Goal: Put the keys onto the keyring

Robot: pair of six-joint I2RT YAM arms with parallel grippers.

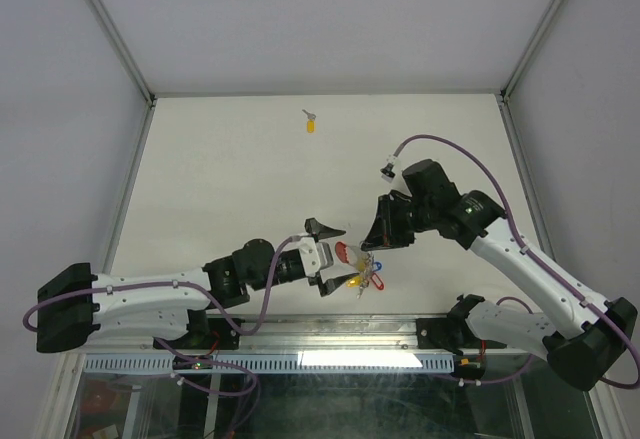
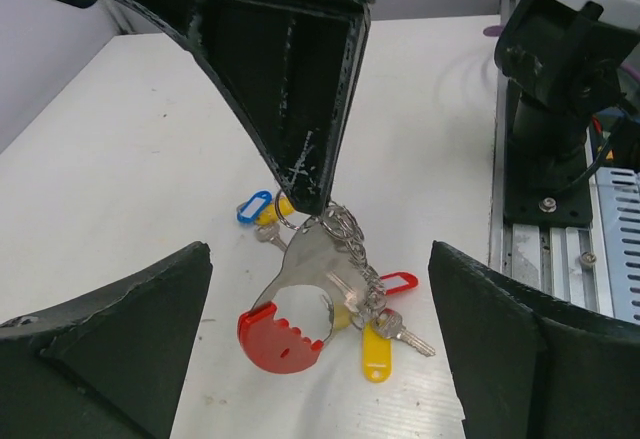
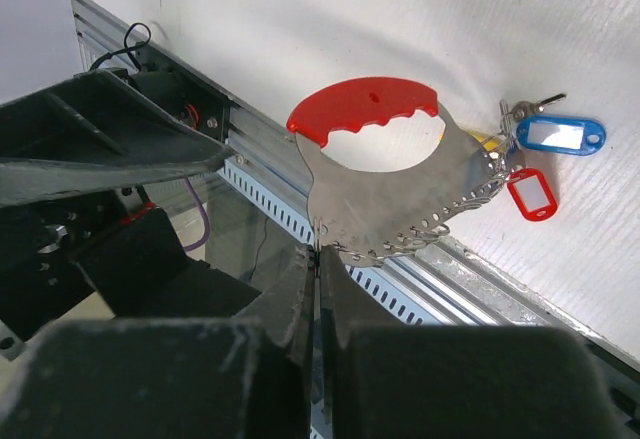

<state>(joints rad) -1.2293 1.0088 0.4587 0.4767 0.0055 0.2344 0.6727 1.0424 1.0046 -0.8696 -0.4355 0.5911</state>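
The keyring is held in the air above the front part of the white table (image 1: 230,179), between the two arms. The right arm reaches in from the keyring's right. Its pincer (image 3: 318,259) is closed tight on the bare edge of the keyring's flat silver plate, opposite the curved red strip (image 3: 365,109). The left arm comes from the keyring's left. Its pincer (image 1: 337,256) is spread wide, one finger on either side of the keyring, touching nothing.

The plate hangs tilted from the right pincer with the red strip lowest, well above the table. A silver chain (image 2: 352,244) runs along the plate's edge. Hanging from the chain, clear of the table, are the keys: a blue-tagged one (image 2: 254,207), a red-tagged one (image 2: 396,283) and a yellow-tagged one (image 2: 375,355). One more yellow key (image 1: 311,123) lies alone, well apart from the keyring, toward the far edge.
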